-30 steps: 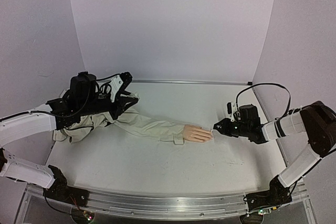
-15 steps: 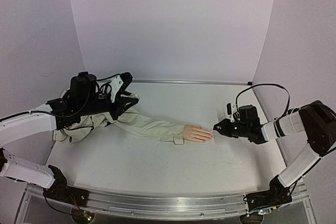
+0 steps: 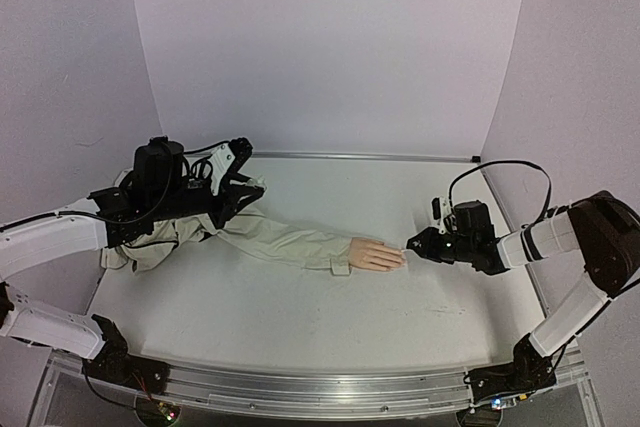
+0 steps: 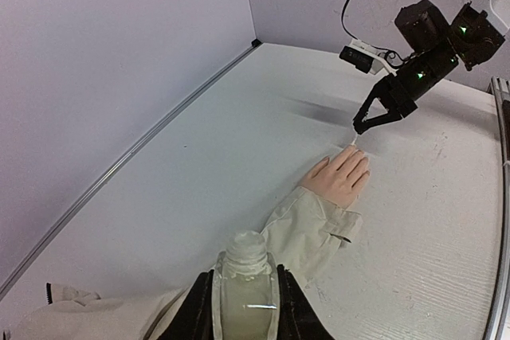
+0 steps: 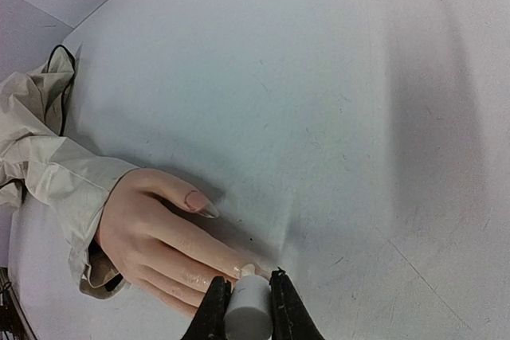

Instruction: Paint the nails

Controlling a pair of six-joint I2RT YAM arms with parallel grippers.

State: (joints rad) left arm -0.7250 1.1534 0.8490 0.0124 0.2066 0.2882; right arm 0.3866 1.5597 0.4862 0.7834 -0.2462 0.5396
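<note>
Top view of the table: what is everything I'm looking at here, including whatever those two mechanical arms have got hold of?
mannequin hand: one, peach, lying flat mid-table
nails: long, pinkish; only the thumb's and one fingertip's show clearly
jacket sleeve: one, beige, running left from the wrist
bottle: one, clear glass, in the left gripper
brush cap: one, whitish, at the hand's fingertips
table: one, white
backdrop: pale lilac, behind and at both sides
left gripper: black, shut on the bottle
right gripper: black, shut on the brush cap
</note>
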